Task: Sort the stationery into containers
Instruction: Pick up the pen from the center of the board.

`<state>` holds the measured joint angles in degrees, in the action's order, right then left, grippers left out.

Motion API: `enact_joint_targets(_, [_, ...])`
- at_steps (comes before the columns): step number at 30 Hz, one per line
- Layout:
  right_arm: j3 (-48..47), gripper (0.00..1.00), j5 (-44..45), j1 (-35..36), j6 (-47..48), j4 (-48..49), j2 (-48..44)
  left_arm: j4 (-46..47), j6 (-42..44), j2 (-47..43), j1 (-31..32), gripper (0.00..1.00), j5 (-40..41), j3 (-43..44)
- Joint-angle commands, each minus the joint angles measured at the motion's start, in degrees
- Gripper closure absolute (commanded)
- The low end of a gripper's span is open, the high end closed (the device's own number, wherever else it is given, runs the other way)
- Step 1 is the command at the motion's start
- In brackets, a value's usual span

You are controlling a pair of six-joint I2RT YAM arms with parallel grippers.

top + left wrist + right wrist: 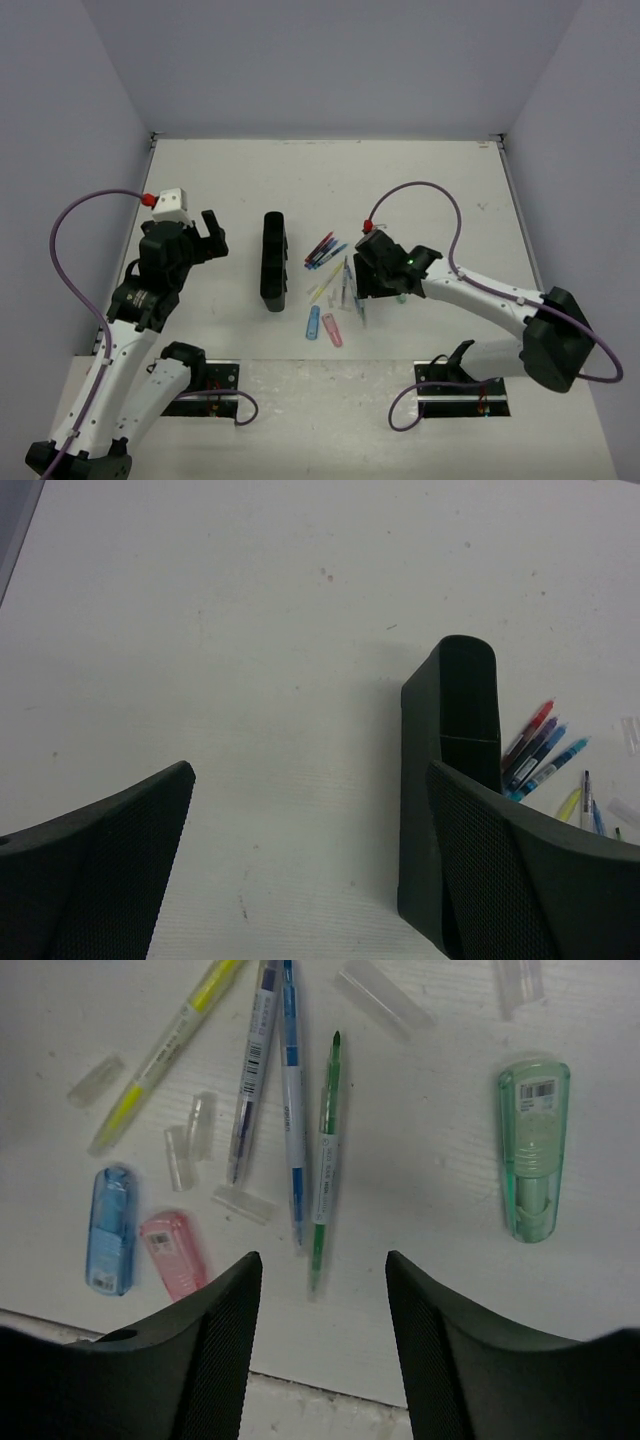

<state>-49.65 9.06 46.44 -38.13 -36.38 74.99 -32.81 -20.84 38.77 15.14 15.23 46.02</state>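
The black organiser [274,260] stands upright at mid-table, and its end compartments [465,700] show in the left wrist view. The stationery [335,275] lies scattered to its right. My right gripper [365,285] hovers over that pile, its jaws [322,1260] apart with nothing between them. The tip of a green pen [326,1160] lies just ahead of the gap. Beside it are a blue pen [293,1110], a yellow highlighter [165,1055], chunky blue [110,1230], pink [175,1250] and green [533,1150] pieces. My left gripper [210,240] is open [310,770] left of the organiser.
Several clear loose caps [190,1140] lie among the pens. Red, blue and purple pens [535,745] rest beyond the organiser. The table's front edge [300,1390] shows low in the right wrist view. Grey walls close the table at the back and sides.
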Motion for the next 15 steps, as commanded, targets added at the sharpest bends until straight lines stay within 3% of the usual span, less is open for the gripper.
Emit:
enact_joint_targets(1, [-1.7, 0.59, 5.8, 1.8, -3.7, 3.2, 5.5, 2.6, 0.4, 0.3, 0.2, 0.0, -1.6, -0.8])
enact_joint_targets(6, [-4.1, 0.74, 8.2, 1.8, -3.7, 3.3, 11.3, 2.7, 0.4, 0.1, 0.2, 0.0, -2.1, -0.8])
enact_joint_targets(15, [-4.7, 0.75, 6.2, 1.8, -3.7, 5.3, 15.6, 2.8, 0.4, -0.4, 0.2, 0.0, -2.4, -0.9])
